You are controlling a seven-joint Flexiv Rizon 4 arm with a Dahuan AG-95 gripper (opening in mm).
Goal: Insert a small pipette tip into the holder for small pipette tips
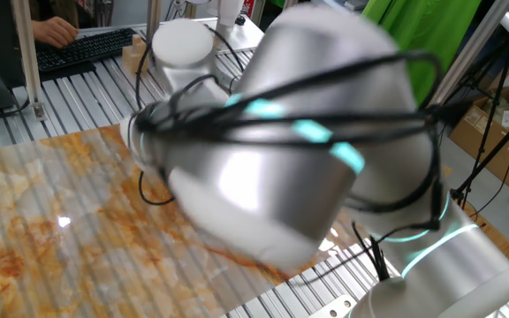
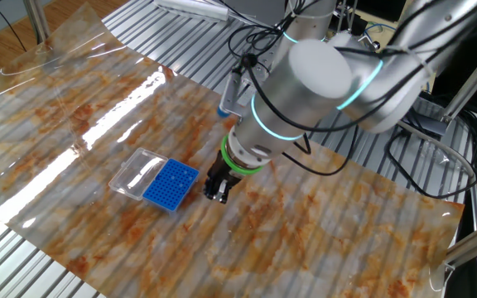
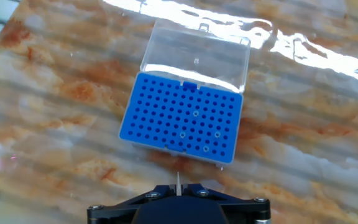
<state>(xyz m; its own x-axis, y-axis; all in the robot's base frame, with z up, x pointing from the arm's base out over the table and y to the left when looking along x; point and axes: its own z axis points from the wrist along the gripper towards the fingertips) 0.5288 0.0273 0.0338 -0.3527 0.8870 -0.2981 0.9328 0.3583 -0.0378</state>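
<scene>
Blue holder for small pipette tips lies with its clear lid open, a few holes filled. Gripper, just beside it, pinches a small pipette tip. Robot arm blocks one fixed view.

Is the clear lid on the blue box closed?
No, in the hand view the clear lid lies flipped open behind the blue holder for small pipette tips, so its grid of holes is uncovered.

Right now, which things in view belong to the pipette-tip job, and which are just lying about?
Job:
- blue tip holder, clear lid open behind it
- pipette tip held in the gripper

Lying about:
- keyboard
- cardboard boxes
</scene>
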